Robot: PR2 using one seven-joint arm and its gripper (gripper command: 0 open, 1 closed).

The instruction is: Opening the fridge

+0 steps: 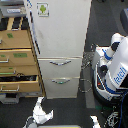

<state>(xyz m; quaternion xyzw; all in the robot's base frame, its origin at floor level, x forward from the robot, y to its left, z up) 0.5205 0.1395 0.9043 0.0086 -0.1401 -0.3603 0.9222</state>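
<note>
Jaws of the gripper (42, 117) look parted, grasping nothing; one fridge (60, 40), two lower drawers (61, 63), dark floor (70, 107).

The rounded white-and-blue robot body (112, 67) is showing smooth white shells, a blue band with pale lettering too blurred to read, dark cables trailing at its base, and a white-grey angular pincer (40, 114), well apart from the body.
</note>
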